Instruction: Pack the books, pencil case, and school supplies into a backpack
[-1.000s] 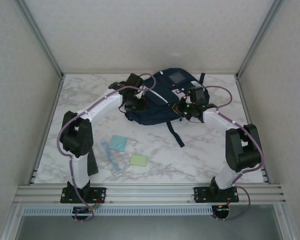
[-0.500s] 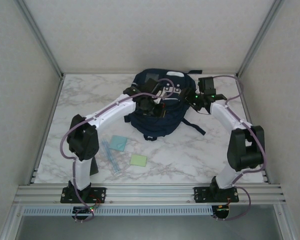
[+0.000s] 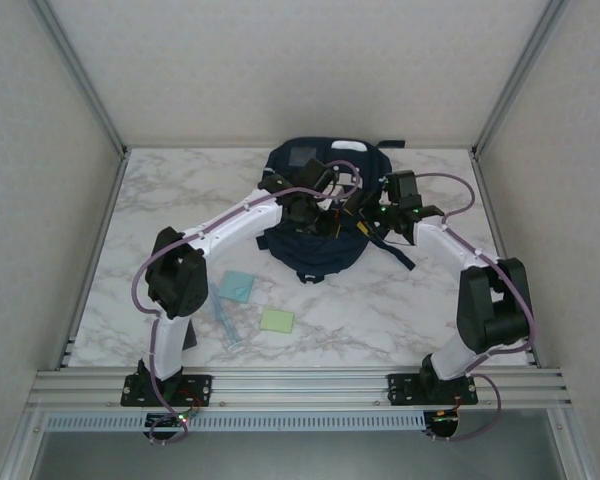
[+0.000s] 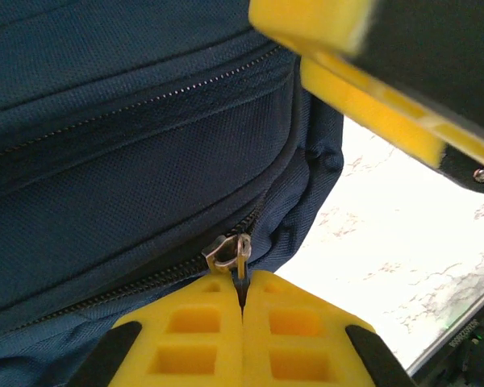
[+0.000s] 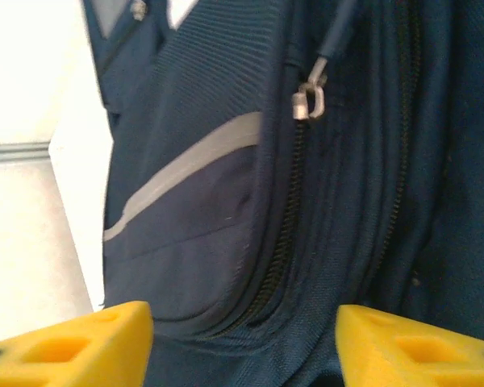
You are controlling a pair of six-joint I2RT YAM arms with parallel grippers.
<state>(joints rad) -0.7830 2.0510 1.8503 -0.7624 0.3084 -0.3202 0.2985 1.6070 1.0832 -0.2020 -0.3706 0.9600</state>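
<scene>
The navy backpack [image 3: 315, 255] stands at the back middle of the table, with both grippers against its front. My left gripper [image 3: 315, 218] [image 4: 244, 282] is shut on a metal zipper pull [image 4: 243, 256] at the end of a zip line on the backpack [image 4: 129, 161]. My right gripper [image 3: 365, 215] [image 5: 244, 347] is open, its yellow fingertips [image 5: 105, 334] either side of a zipped seam of the backpack [image 5: 226, 201], gripping nothing. A light-blue pad [image 3: 238, 286], a pale-green pad [image 3: 276, 320] and translucent sticks [image 3: 225, 322] lie on the table. The books and pencil case are out of view.
A second metal zipper pull [image 5: 310, 101] hangs above my right gripper. A dark strap [image 3: 395, 248] trails from the backpack's right side. Frame posts and walls border the marble table [image 3: 420, 300] on three sides.
The backpack has turned on the table. My left arm followed it, still shut. My right gripper opened and came back in against the backpack.
</scene>
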